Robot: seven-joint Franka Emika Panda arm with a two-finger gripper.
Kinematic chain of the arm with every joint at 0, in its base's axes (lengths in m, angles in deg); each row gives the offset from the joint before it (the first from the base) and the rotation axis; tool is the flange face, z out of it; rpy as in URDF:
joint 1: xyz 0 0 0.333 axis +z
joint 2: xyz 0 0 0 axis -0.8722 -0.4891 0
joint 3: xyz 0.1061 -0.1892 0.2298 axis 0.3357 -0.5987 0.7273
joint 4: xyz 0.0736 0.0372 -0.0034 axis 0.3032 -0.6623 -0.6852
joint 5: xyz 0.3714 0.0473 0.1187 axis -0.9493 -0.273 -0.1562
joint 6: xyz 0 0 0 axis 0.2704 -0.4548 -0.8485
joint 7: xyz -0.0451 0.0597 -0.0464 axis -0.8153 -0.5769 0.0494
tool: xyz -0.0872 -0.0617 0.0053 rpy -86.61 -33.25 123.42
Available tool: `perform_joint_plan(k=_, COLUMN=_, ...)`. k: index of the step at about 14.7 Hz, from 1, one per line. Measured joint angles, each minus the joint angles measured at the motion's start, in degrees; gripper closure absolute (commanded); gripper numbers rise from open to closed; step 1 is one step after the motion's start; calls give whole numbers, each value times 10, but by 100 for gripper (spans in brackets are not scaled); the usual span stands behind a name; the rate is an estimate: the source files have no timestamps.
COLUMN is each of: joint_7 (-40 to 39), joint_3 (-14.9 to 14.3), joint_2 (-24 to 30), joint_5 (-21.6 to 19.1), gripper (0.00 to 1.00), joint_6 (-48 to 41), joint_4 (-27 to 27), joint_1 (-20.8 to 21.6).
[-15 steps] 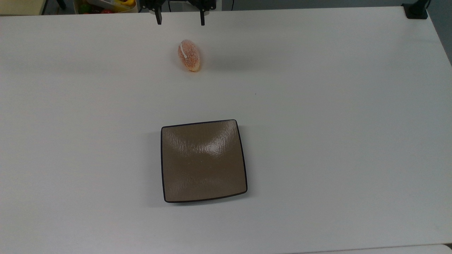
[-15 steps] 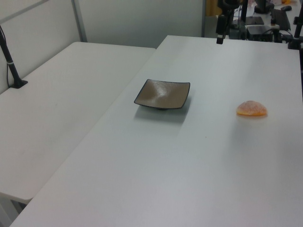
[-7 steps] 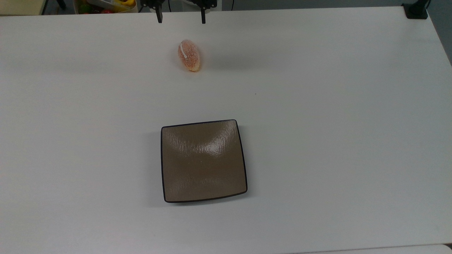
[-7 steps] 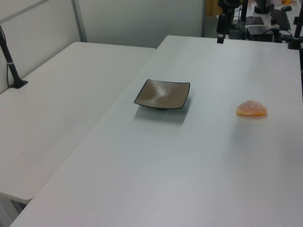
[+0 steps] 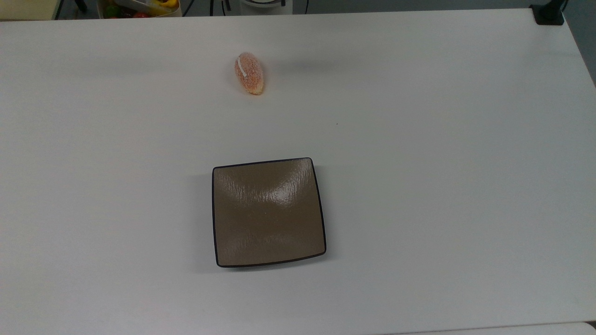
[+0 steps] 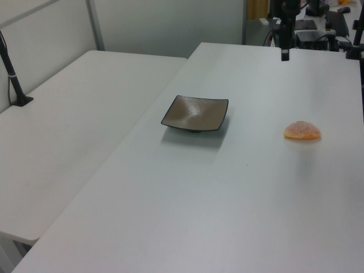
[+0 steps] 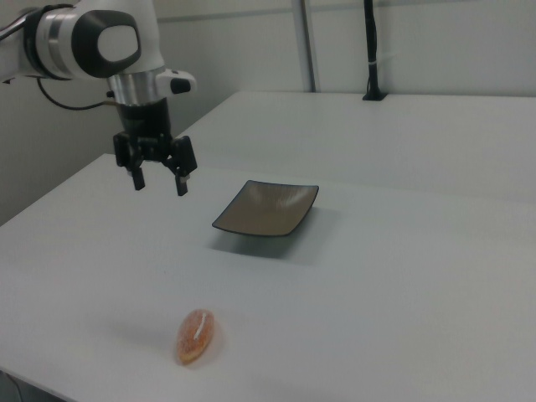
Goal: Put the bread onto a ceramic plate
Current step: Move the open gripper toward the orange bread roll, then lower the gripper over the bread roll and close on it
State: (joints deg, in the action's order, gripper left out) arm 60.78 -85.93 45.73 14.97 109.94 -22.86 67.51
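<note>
Since half a second ago the end effector (image 7: 159, 182) has slipped out past the top view's far edge and moved toward the left view's right; it hangs above the bench (image 5: 442, 139) with fingers spread and nothing between them. One bread (image 5: 249, 73) lies on the bench near the top view's far edge, well apart from the one ceramic plate (image 5: 267, 212), with open surface all around both.
</note>
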Motion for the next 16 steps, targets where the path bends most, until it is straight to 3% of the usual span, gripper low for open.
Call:
perform_joint_plan(k=3, joint_7=-33, joint_3=18, joint_2=28, joint_5=-1, gripper=0, joint_6=-11, joint_4=-52, joint_1=14)
perform_joint_plan(k=9, joint_7=-57, joint_3=20, joint_2=83, joint_5=-1, gripper=0, joint_6=-11, joint_4=-165, joint_1=33)
perform_joint_plan(k=16, joint_7=-65, joint_3=20, joint_2=89, joint_5=3, gripper=0, joint_6=58, joint_4=-270, joint_1=32)
